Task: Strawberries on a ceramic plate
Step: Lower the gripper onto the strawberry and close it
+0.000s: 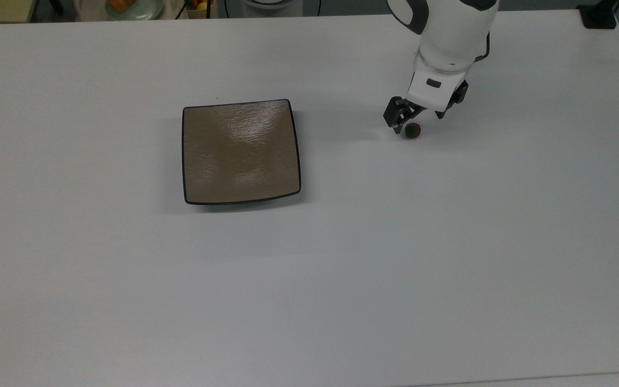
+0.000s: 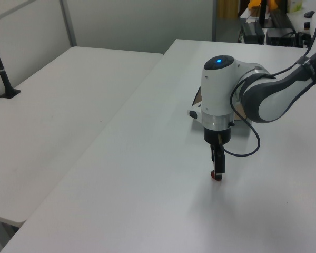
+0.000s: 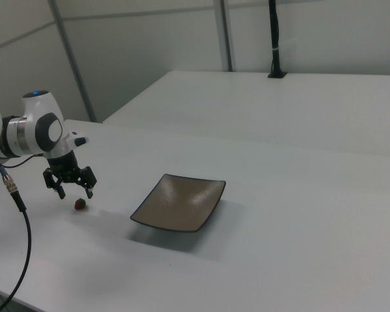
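The black two-finger pincer (image 1: 416, 119), spread wide and holding nothing, seemingly straddles the tiny red green-capped strawberry (image 1: 412, 130); closing off-centre could roll it away.

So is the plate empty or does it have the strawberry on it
Empty. The plate shows bare brown surface; the strawberry lies on the table, between the open gripper fingers.

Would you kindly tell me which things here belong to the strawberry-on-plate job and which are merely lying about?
Belonging to the job:
strawberry
ceramic plate
gripper, open around the strawberry

Lying about:
pale dish with orange food, beyond the table's far edge
black post on the neighbouring table
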`<action>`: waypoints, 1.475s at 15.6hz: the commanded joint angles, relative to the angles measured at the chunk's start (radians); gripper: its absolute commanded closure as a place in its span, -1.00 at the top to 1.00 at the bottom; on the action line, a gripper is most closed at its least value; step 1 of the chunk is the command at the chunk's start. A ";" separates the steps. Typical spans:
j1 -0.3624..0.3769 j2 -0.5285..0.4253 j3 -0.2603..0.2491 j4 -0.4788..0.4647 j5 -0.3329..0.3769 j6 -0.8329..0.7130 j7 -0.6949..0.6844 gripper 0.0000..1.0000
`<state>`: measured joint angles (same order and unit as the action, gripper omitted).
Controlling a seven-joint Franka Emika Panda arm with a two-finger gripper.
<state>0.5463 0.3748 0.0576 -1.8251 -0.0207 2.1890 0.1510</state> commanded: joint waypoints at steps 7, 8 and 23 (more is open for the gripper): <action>0.023 0.019 -0.001 -0.039 -0.079 0.067 -0.021 0.72; 0.026 0.021 0.001 -0.039 -0.079 0.067 -0.021 0.60; 0.014 -0.019 0.001 -0.028 -0.076 0.051 -0.025 -0.72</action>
<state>0.5651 0.4022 0.0602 -1.8407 -0.0878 2.2274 0.1414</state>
